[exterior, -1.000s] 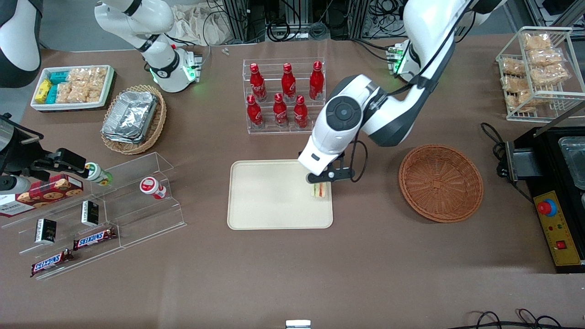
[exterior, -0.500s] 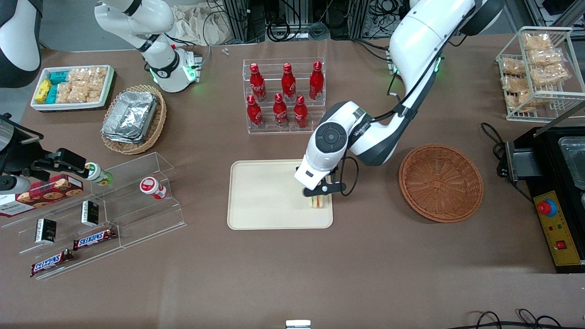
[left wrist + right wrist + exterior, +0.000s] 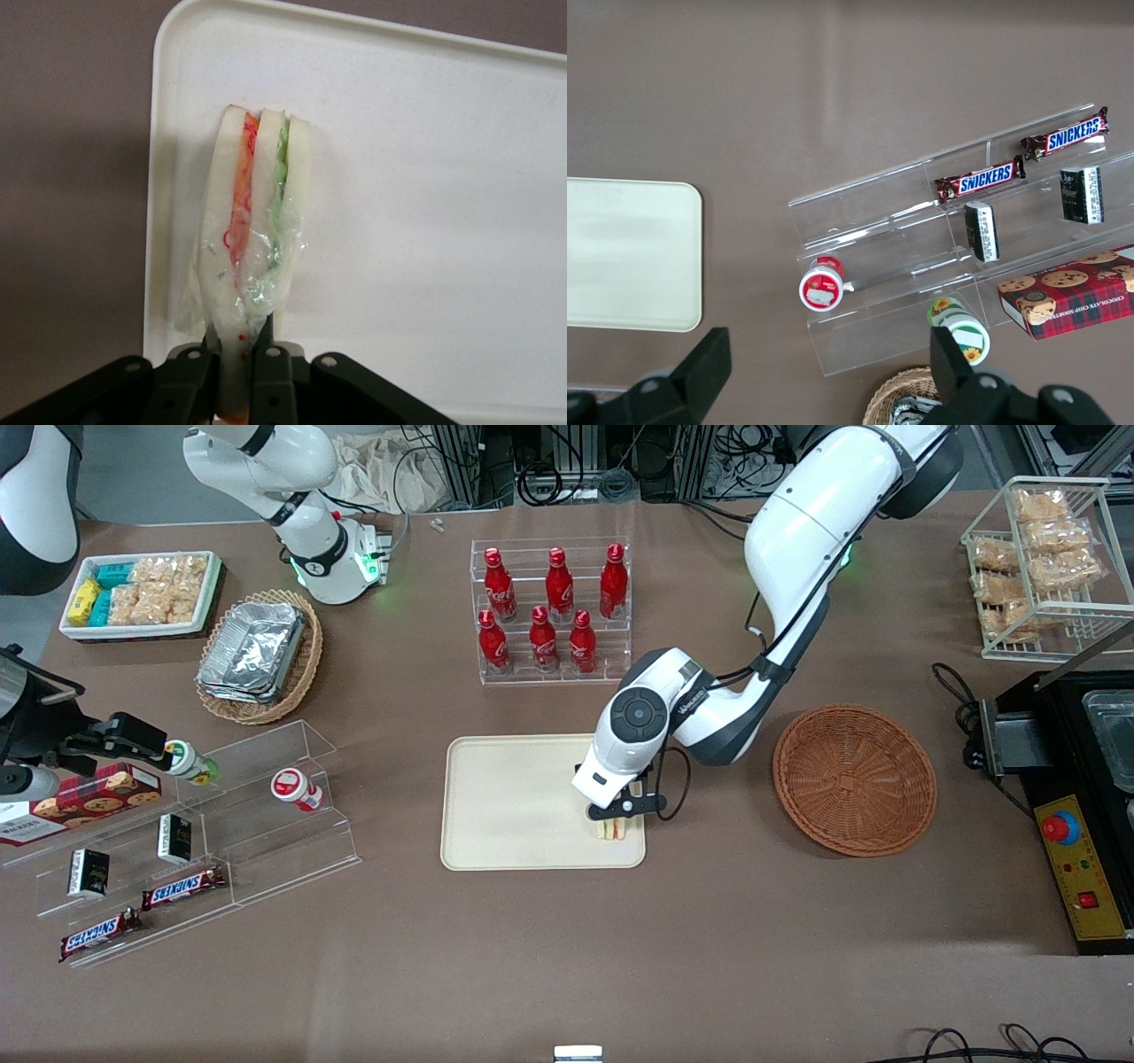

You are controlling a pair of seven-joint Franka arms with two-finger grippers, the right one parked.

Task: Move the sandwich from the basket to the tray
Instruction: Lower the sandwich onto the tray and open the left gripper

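The sandwich (image 3: 252, 212) is a wrapped wedge of pale bread with orange-red and green filling. My left gripper (image 3: 237, 341) is shut on its narrow end. In the front view the gripper (image 3: 613, 821) holds the sandwich (image 3: 611, 830) low over the cream-beige tray (image 3: 514, 815), at the tray's corner nearest the camera on the working arm's end; I cannot tell whether the sandwich touches the tray. The tray (image 3: 425, 177) also fills the left wrist view. The reddish-brown wicker basket (image 3: 854, 779) sits empty beside the tray, toward the working arm's end.
A clear rack of red bottles (image 3: 551, 611) stands farther from the camera than the tray. A tan basket with foil containers (image 3: 259, 654), a white snack bin (image 3: 140, 593) and a clear stepped shelf (image 3: 195, 841) lie toward the parked arm's end. A wire rack (image 3: 1045, 567) stands past the basket.
My left gripper has carried the sandwich nearer to the camera along the tray's edge and lower toward the tray. The arm's elbow has swung downward in the view.
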